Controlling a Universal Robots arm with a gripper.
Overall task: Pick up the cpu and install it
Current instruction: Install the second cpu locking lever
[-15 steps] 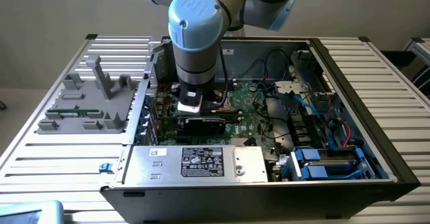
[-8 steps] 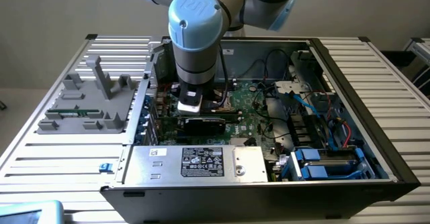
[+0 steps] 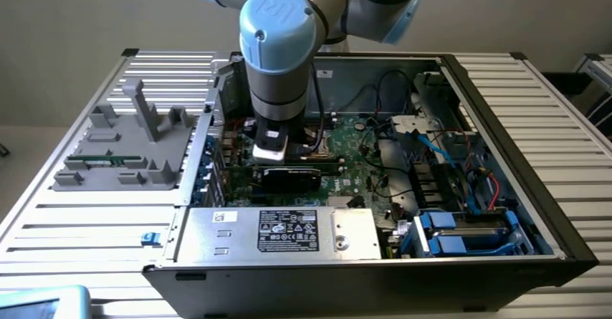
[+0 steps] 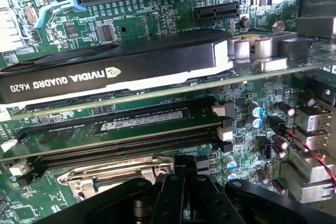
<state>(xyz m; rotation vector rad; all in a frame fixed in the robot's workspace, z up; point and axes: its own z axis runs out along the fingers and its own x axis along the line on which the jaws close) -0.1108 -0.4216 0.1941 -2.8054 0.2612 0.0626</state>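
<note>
The arm reaches straight down into the open computer case on the slatted bench, its wrist upright over the motherboard. The claw hangs with its black fingers pressed together, just above the metal-framed socket; the cpu cannot be made out. Inside the case sit a black graphics card, a memory stick, a silver power supply and blue drive bays

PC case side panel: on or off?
Off. The case lies open on its side, with the motherboard, graphics card and cables exposed while the arm reaches in.
</note>
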